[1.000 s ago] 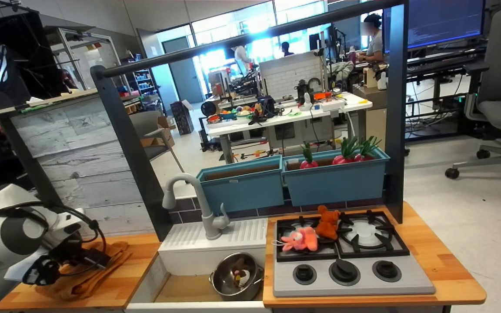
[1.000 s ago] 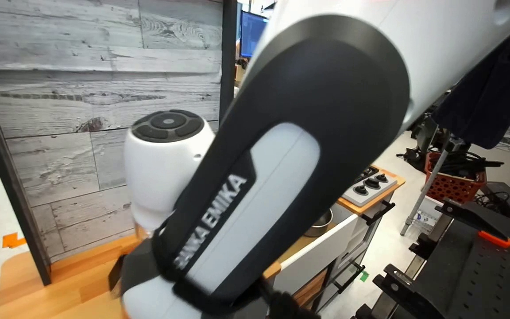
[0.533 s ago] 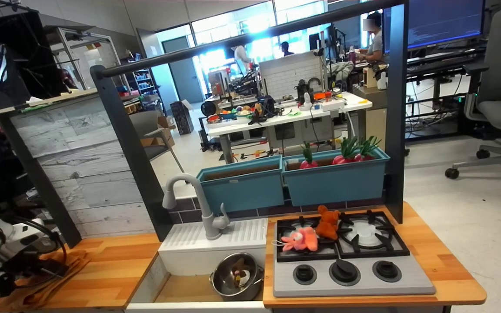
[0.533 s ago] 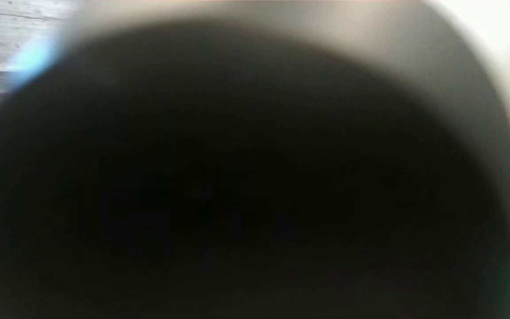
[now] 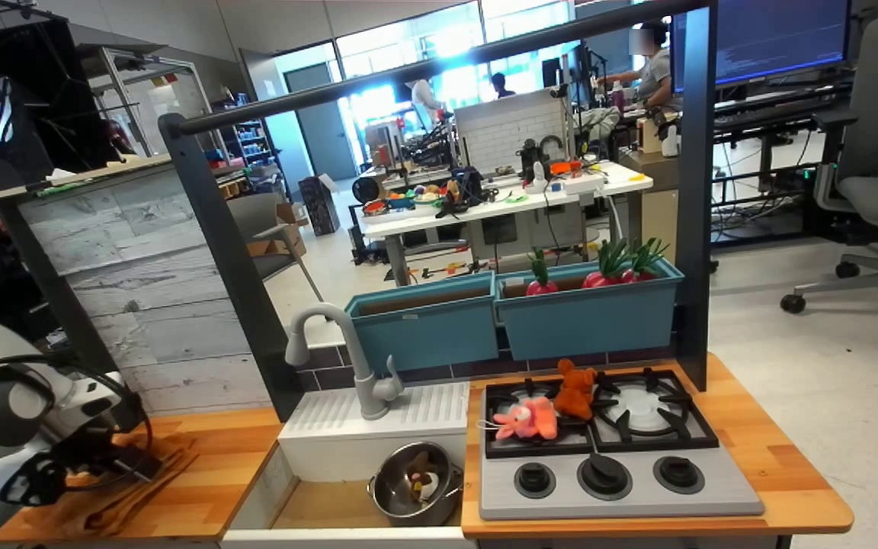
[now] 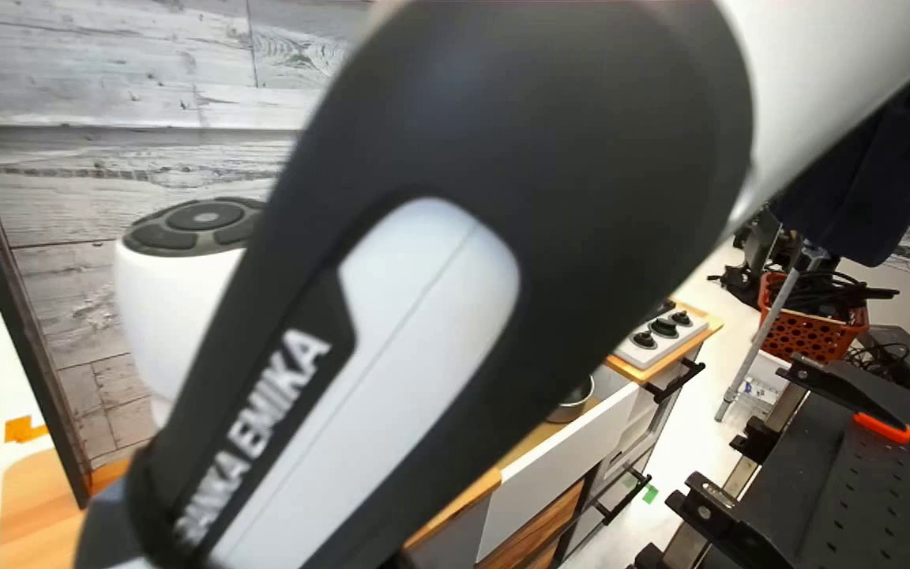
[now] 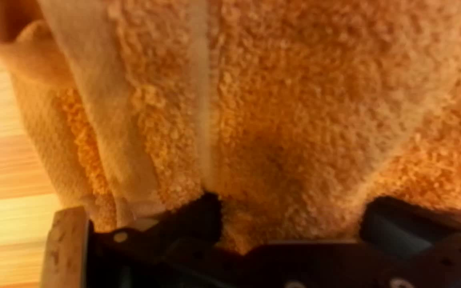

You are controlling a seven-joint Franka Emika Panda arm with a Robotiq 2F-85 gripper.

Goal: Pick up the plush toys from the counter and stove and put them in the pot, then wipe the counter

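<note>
Over orange cloth (image 7: 310, 100), gripper (image 7: 290, 218) spread wide — seemingly holding nothing, bare counter (image 5: 235, 450) to sink (image 5: 355, 460) edge

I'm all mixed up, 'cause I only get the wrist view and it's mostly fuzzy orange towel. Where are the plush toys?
Observer: In an exterior view, a coral-pink plush toy and a red-orange plush toy sit on the stove.
Operator: Cool! What do I put them in?
Observer: There's a steel pot in the sink, at the end nearest the stove.
Operator: Am I right by it?
Observer: No, your gripper is at the part of the counter on the opposite side of the sink from the stove.
</note>
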